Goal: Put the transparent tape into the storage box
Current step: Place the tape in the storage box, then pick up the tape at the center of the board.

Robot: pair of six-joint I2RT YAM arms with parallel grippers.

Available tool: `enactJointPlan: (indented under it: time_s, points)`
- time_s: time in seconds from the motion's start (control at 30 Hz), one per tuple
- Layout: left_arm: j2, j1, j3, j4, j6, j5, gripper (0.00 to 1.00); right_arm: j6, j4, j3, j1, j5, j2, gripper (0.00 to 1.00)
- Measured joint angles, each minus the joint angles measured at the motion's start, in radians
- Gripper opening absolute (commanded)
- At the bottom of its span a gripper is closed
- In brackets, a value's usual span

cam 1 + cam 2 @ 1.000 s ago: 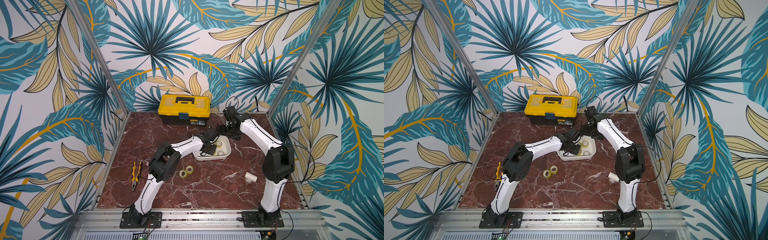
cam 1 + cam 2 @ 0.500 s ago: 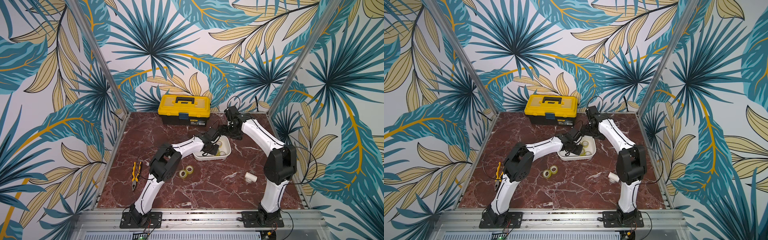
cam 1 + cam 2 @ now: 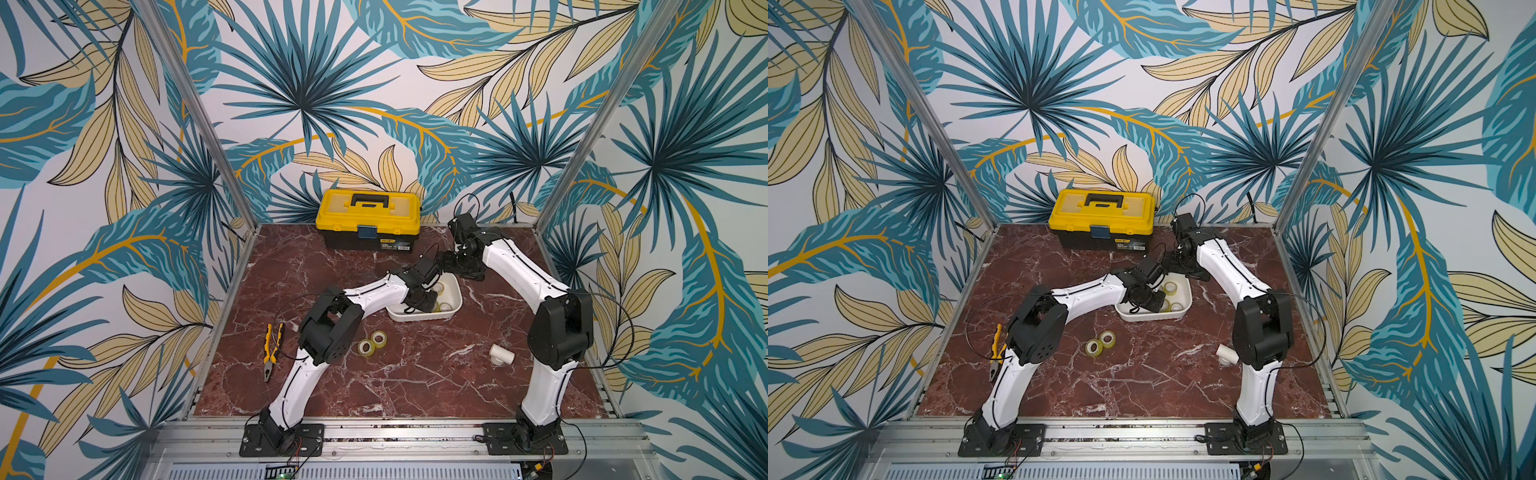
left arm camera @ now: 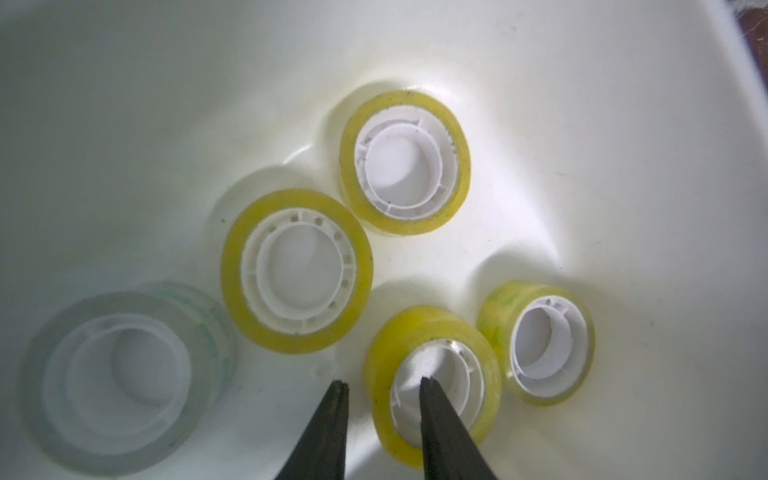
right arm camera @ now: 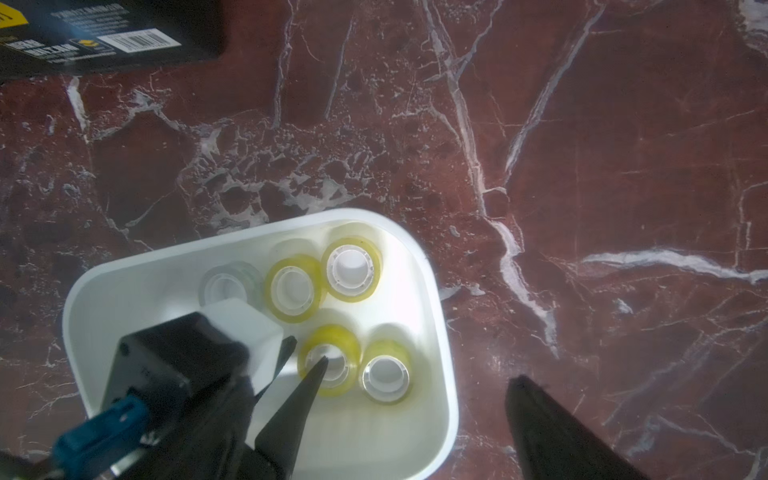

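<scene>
The storage box [image 3: 424,316] [image 3: 1150,318] is a shallow white tub at the middle of the table. Several rolls of transparent tape lie flat in it, among them a pale one [image 4: 124,370] and yellow ones [image 4: 297,270] [image 4: 405,164] [image 4: 536,340]. My left gripper [image 4: 382,382] [image 3: 427,300] reaches down into the box and is open. One finger stands inside the core of a yellow roll [image 4: 440,345], the other outside it with a gap. My right gripper [image 5: 419,374] [image 3: 465,270] hangs wide open and empty over the box's far rim [image 5: 440,332]. Two more rolls [image 3: 366,347] [image 3: 379,337] lie on the table in front of the box.
A yellow-and-black toolbox [image 3: 368,218] stands at the back wall. Yellow-handled pliers [image 3: 272,349] lie at the left beside my left arm. A white pipe fitting [image 3: 500,354] sits at the right near my right arm's elbow.
My left gripper's jaws have parted from the yellow roll, which now rests in the box. Both arms have barely moved.
</scene>
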Motion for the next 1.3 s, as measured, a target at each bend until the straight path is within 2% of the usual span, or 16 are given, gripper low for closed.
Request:
enactJointPlan:
  time_s: [0.13,0.2,0.27,0.37,0.4,0.67,0.8,0.93,1.07,1.3]
  points:
    - [-0.02,-0.002,-0.024,-0.003,0.0,-0.029,0.37,-0.003,0.007,-0.003,0.002,-0.015,-0.003,1.0]
    - [-0.044,-0.001,-0.044,-0.012,-0.001,-0.047,0.46,-0.006,0.014,-0.003,0.004,-0.022,-0.008,1.0]
    - [-0.084,0.007,-0.07,-0.02,-0.006,-0.062,0.48,-0.011,0.027,-0.003,0.006,-0.027,-0.018,1.0]
    - [-0.168,0.025,-0.113,-0.025,-0.021,-0.075,0.59,-0.017,0.037,-0.003,0.009,-0.037,-0.032,1.0]
    - [-0.195,0.034,-0.125,-0.025,-0.023,-0.078,0.6,-0.019,0.04,-0.003,0.01,-0.041,-0.036,1.0]
    - [-0.481,0.137,-0.278,-0.031,-0.09,-0.134,0.57,-0.079,0.048,-0.003,0.061,-0.09,-0.043,1.0]
    - [-0.626,0.137,-0.42,-0.058,-0.154,-0.15,0.55,-0.13,0.041,0.0,0.148,-0.106,-0.043,1.0]
    - [-0.763,0.132,-0.623,-0.068,-0.238,-0.158,0.54,-0.169,0.034,0.0,0.257,-0.114,-0.043,1.0]
    - [-0.845,0.121,-0.784,-0.079,-0.309,-0.165,0.54,-0.186,0.028,-0.011,0.338,-0.119,-0.043,1.0]
    - [-0.918,0.103,-0.968,-0.07,-0.38,-0.18,0.54,-0.185,0.03,-0.075,0.417,-0.117,-0.043,1.0]
